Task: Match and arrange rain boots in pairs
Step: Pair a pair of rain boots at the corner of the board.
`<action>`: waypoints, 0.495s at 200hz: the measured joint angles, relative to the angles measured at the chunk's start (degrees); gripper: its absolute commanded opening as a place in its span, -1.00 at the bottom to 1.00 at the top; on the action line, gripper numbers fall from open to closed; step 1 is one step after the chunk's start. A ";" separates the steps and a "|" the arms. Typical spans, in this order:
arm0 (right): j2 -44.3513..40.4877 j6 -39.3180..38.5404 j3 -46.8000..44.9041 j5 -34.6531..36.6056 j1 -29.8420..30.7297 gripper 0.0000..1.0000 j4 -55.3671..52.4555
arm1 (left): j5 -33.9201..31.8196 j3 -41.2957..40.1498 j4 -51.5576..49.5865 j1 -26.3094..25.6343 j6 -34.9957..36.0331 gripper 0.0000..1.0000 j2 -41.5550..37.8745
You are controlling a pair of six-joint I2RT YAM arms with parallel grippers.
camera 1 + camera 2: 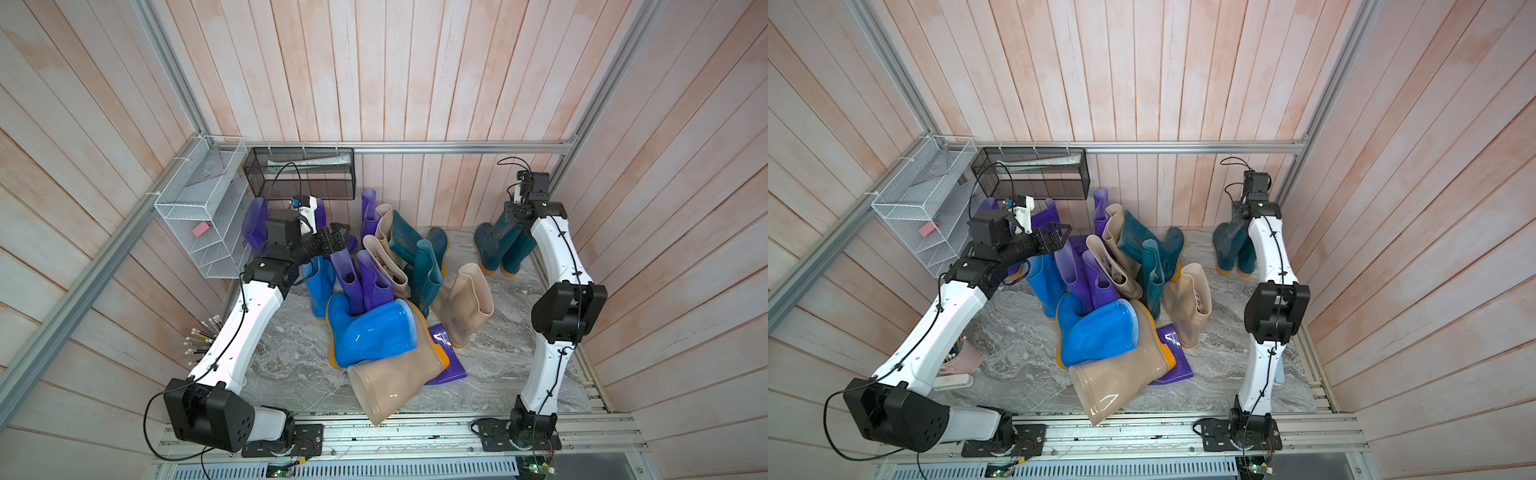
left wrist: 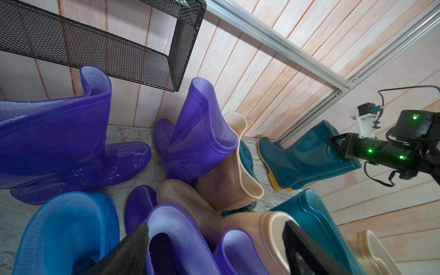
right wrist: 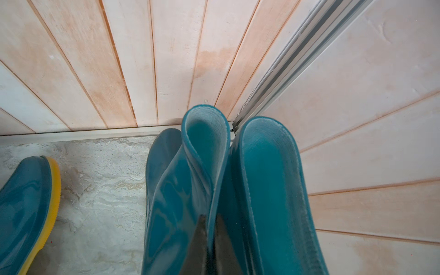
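A jumble of rain boots fills the middle of the marble floor (image 1: 291, 374). It holds two upright purple boots (image 1: 349, 278), a standing bright blue boot (image 1: 320, 286), a lying blue boot (image 1: 374, 332) across a lying beige boot (image 1: 395, 382), and teal boots (image 1: 428, 274). My left gripper (image 1: 340, 232) hangs open over the purple boots' mouths (image 2: 171, 233), its fingers (image 2: 128, 250) wide apart and touching nothing. Two dark teal boots (image 1: 492, 245) stand side by side in the back right corner. My right gripper (image 3: 210, 219) is shut on the shaft wall of one dark teal boot (image 3: 181, 181), next to its partner (image 3: 269, 178).
A black mesh shelf (image 1: 299, 174) and a white wire basket (image 1: 195, 216) hang on the back left walls, above two more purple boots (image 2: 59, 147). A pink cup of pencils (image 1: 963, 357) sits at the left edge. A purple boot (image 1: 446, 361) lies flat under the beige one. Aluminium rails frame the cell.
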 measured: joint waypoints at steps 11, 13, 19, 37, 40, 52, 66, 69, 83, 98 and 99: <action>-0.02 0.00 -0.11 0.00 0.00 -0.95 0.04 | 0.00 0.00 0.00 0.00 0.00 0.82 0.02; -0.02 0.00 -0.15 0.00 0.00 -0.93 0.07 | -0.02 0.00 0.00 0.00 0.00 0.82 0.02; -0.04 0.00 -0.48 0.00 0.02 -0.89 0.26 | -0.02 0.00 0.02 0.00 0.00 0.82 0.04; -0.35 0.00 -1.36 0.22 0.11 -0.57 0.81 | 0.00 0.00 0.02 0.00 0.00 0.82 0.07; -0.42 -0.35 -1.46 0.31 0.11 -0.49 0.87 | 0.00 0.00 0.02 0.00 0.00 0.82 0.09; -0.72 -0.55 -1.60 0.61 0.11 -0.36 0.92 | 0.02 0.00 0.02 0.00 0.00 0.82 0.11; -1.25 -0.74 -1.64 0.90 0.24 -0.20 0.92 | 0.04 0.00 0.02 0.00 0.00 0.82 0.15; -1.42 -0.48 -1.64 1.01 0.26 -0.16 0.92 | 0.04 0.00 0.02 0.00 0.00 0.83 0.15; -2.25 -0.31 -1.66 1.38 0.50 0.03 0.87 | 0.24 0.00 0.04 0.00 0.00 0.83 0.20; -3.72 -0.09 -1.79 1.53 1.03 0.12 0.90 | 0.66 0.00 0.07 0.00 -0.02 0.83 0.31; -3.87 -0.17 -1.81 1.53 1.09 0.12 0.90 | 0.68 0.00 0.07 0.00 -0.02 0.82 0.31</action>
